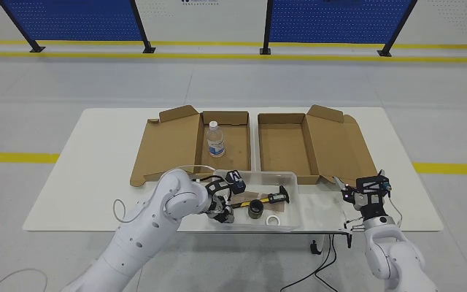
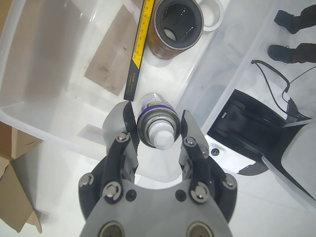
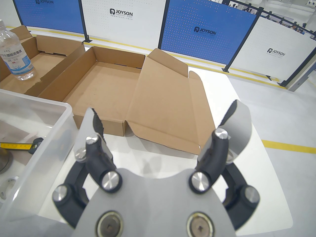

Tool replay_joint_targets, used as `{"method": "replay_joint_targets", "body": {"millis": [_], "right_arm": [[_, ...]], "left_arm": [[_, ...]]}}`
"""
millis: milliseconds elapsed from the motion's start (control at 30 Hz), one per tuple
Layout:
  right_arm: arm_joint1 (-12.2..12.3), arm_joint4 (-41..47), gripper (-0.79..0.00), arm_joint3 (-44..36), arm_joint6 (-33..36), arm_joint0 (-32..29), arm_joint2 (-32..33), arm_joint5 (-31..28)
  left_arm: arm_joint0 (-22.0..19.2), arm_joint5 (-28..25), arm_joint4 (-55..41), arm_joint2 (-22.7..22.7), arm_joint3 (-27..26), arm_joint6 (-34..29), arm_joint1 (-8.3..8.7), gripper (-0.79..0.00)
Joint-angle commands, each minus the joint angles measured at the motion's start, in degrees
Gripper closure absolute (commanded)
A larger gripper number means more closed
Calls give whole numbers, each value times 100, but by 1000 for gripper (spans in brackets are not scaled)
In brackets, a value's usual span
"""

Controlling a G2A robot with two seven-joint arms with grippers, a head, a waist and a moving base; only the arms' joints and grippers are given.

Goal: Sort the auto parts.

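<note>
A clear plastic bin (image 1: 292, 179) at the table's front holds the parts. My left gripper (image 2: 156, 109) is inside it, shut on a small spray can (image 2: 158, 122) with a purple label and a white nozzle, one finger on each side. Beyond the can lie a yellow-and-black caliper (image 2: 141, 40), an upright black cylindrical sleeve (image 2: 176, 25) and a white ring (image 2: 209, 13). In the top view the left gripper (image 1: 220, 209) is at the bin's left end, with the sleeve (image 1: 256, 209) and ring (image 1: 273, 220) beside it. My right gripper (image 3: 164, 107) is open with nothing between its fingers, above the table right of the bin (image 3: 32, 134).
Two open cardboard boxes stand behind the bin. The left box (image 1: 182, 146) holds a clear water bottle (image 1: 215, 139); the right box (image 1: 284, 146) has a bare floor and its lid flap (image 3: 167, 104) spread toward the right gripper. A brown paper strip (image 2: 113, 55) lies in the bin.
</note>
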Motion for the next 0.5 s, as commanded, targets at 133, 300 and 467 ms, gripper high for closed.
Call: {"method": "replay_joint_targets", "body": {"millis": [133, 300, 467], "right_arm": [[0, 0, -785, 0, 0, 0, 0, 0], [0, 0, -785, 0, 0, 0, 0, 0], [0, 0, -785, 0, 0, 0, 0, 0]], "left_arm": [[-39, 37, -8, 100, 16, 16, 12, -351], [-68, 74, -2, 185, 6, 7, 22, -354], [-95, 103, -12, 239, 10, 8, 35, -329]]}}
